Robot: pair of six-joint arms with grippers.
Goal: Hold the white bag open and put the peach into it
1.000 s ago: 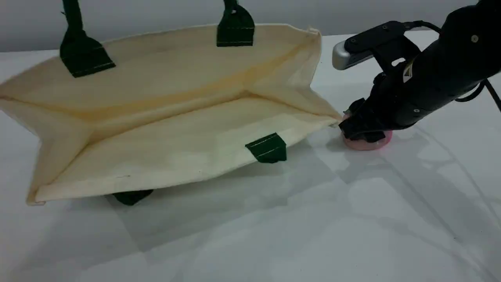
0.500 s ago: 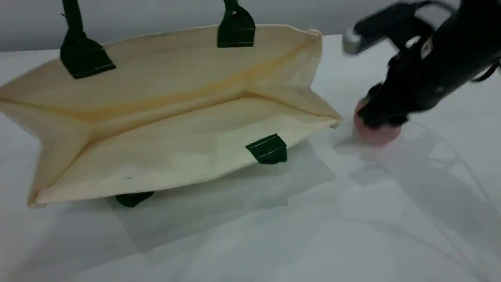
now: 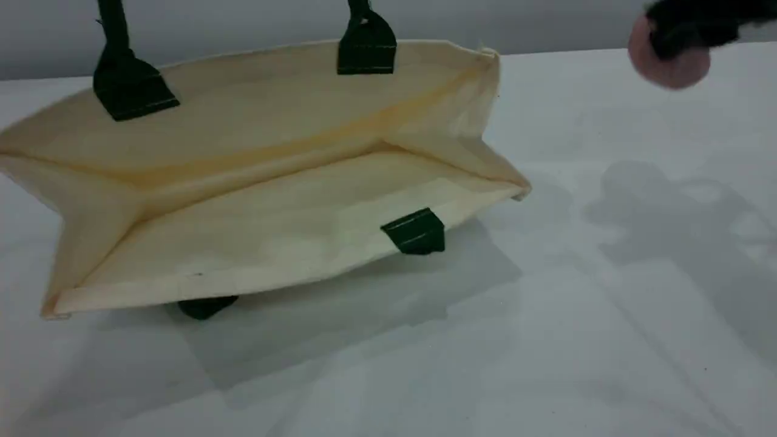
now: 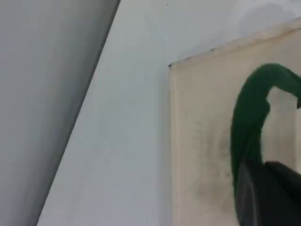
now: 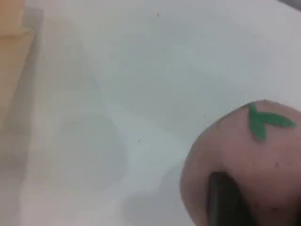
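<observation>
The white bag [image 3: 261, 182] lies on its side with its mouth gaping toward the camera. Its upper wall is pulled up by a dark green rope handle [image 3: 113, 24] that runs off the top edge. In the left wrist view that handle [image 4: 248, 122] loops over the bag's cream panel [image 4: 202, 150] and runs into my dark left fingertip [image 4: 268, 195], so the left gripper is shut on it. My right gripper [image 3: 689, 30], blurred at the top right, is shut on the pink peach [image 3: 668, 60], high above the table and right of the bag. The right wrist view shows the peach [image 5: 244, 155] and its green leaf [image 5: 263, 120] behind the fingertip [image 5: 225, 202].
The white table [image 3: 546, 340] spreads in front of and right of the bag, with the arm's shadow on it at the right. A grey wall [image 3: 546, 24] closes the back. Green tabs [image 3: 416, 230] mark the bag's lower edge.
The right gripper closed on the peach beside the bag's right corner, then lifted it up and to the right. The bag and its raised handle stayed put.
</observation>
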